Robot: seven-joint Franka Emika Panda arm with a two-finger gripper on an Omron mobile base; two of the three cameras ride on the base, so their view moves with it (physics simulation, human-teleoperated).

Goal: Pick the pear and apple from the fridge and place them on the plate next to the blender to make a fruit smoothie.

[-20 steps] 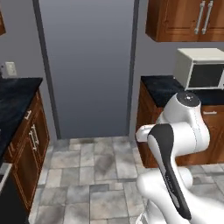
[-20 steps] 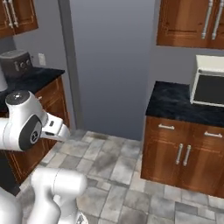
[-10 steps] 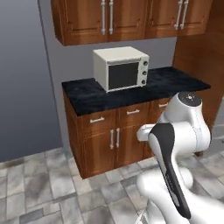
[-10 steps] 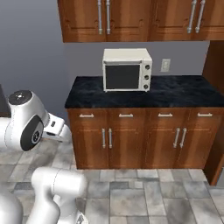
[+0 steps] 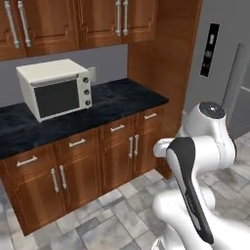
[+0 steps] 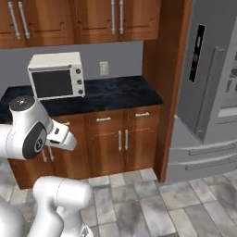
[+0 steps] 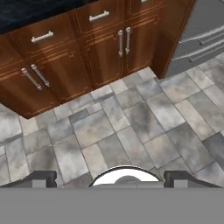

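on the left, a white microwave [image 6: 56, 75] sits on the dark stone surface [image 6: 115, 94], with brown wall cabinets [image 5: 78, 22] above it and brown base cabinets [image 6: 118, 139] with bar pulls below. a wall outlet [image 6: 103, 68] is on the grey wall just right of the microwave. a tall wooden panel [image 6: 165, 83] closes off the cabinet run. to the right of it stands the fridge [image 6: 208, 92], grey, its right door open, with a long vertical bar handle [image 6: 210, 90] and a dark dispenser strip [image 6: 198, 53]; its drawer fronts show at the top right of the hand view [image 7: 201, 37].

the pear and the apple are presumably inside the open fridge. the arm is folded close over the base, the hand camera looking down at the grey tiled floor [image 7: 131, 127]. the claw [image 7: 111, 179] shows just two dark tips at the bottom edge, set wide apart with nothing between them, so it looks spread and carrying nothing.

judging the handling: the door is already open, and the bar handle is stiff and best hooked around mid-height. both fruits are likely light, firm and smooth-skinned, so prone to roll or slip; a grip across the widest part, squeezed gently, should hold without bruising.
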